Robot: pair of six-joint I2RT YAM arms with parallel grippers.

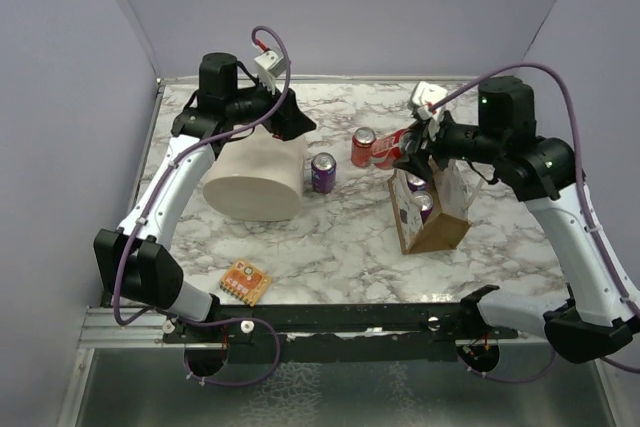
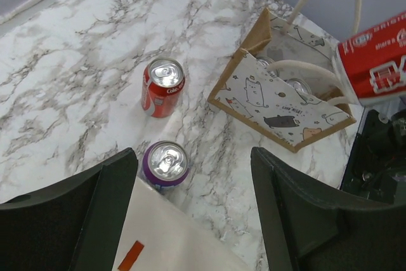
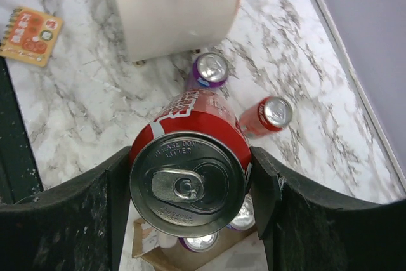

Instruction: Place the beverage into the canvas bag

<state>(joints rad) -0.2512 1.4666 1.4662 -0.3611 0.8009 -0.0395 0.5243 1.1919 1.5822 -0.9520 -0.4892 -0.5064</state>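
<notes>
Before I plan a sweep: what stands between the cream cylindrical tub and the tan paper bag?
An upright purple metal can and a red can farther back; seen in the top view.

We see a large cream cylindrical tub (image 1: 255, 182) on the left of our marbled desk (image 1: 340, 237), and a small orange booklet (image 1: 246, 281) lying flat near its front edge

Soft, even overhead light fills all three views, leaving only faint shadows on the marbled counter (image 1: 340, 237). A small glare patch sits on the cream tub (image 3: 174, 11); the top view looks slightly soft.
</notes>
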